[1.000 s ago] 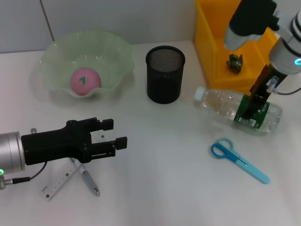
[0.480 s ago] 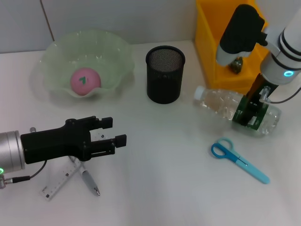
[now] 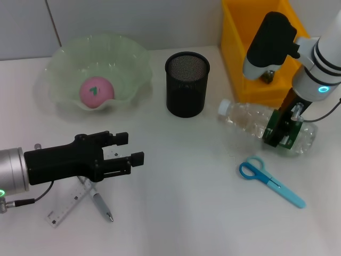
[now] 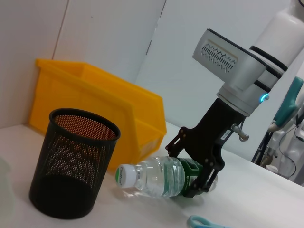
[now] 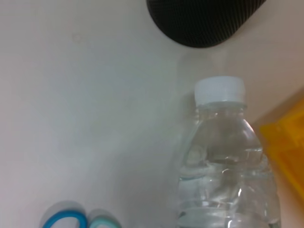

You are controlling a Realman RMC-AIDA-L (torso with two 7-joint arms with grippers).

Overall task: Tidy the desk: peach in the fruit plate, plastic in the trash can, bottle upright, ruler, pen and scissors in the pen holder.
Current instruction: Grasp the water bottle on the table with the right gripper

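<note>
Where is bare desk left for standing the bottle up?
Free: the middle of the desk, between pen holder, left gripper and scissors. Crowded: the right gripper on the bottle, beside the trash can.

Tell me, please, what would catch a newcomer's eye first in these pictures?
Probably the right gripper clamped around the green-labelled bottle, which lies on its side beside the bright yellow trash can. Next, the pink peach sitting in the pale green fruit plate far left.
</note>
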